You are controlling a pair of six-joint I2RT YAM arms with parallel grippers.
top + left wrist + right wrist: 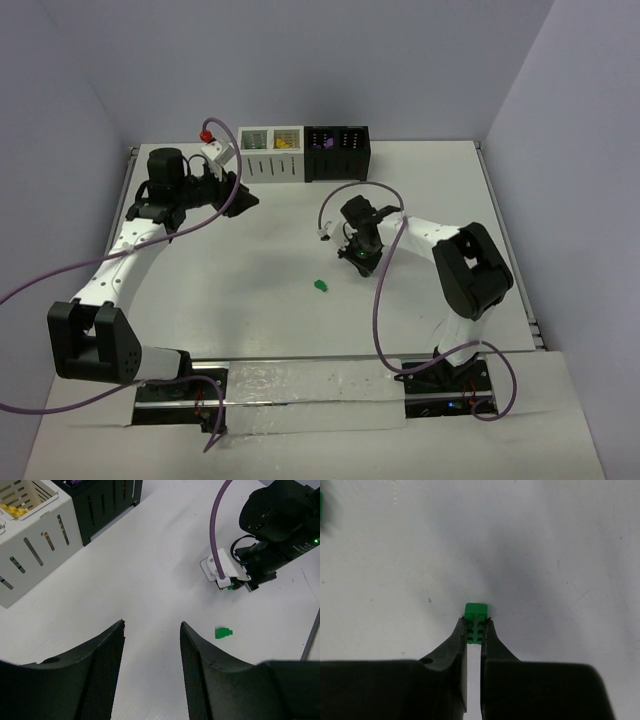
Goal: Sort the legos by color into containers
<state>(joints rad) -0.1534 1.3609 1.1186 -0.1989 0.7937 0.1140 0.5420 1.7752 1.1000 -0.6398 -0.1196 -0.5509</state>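
My right gripper (475,621) is shut on a small green lego (476,611) that rests on the white table; its studs show between the fingertips. In the top view this gripper (358,260) points down at mid-table. A second green lego (320,286) lies loose just to its near left, also seen from the left wrist (223,632). My left gripper (152,625) hangs open over bare table with nothing between its fingers, near the containers. The white bin (270,152) holds yellow legos (12,510). The black bin (337,150) joins it on the right.
The bins (35,545) stand in one row at the far edge of the table. A white cable clip with a red tip (212,140) sits left of them. Purple cables loop off both arms. Grey walls enclose the table.
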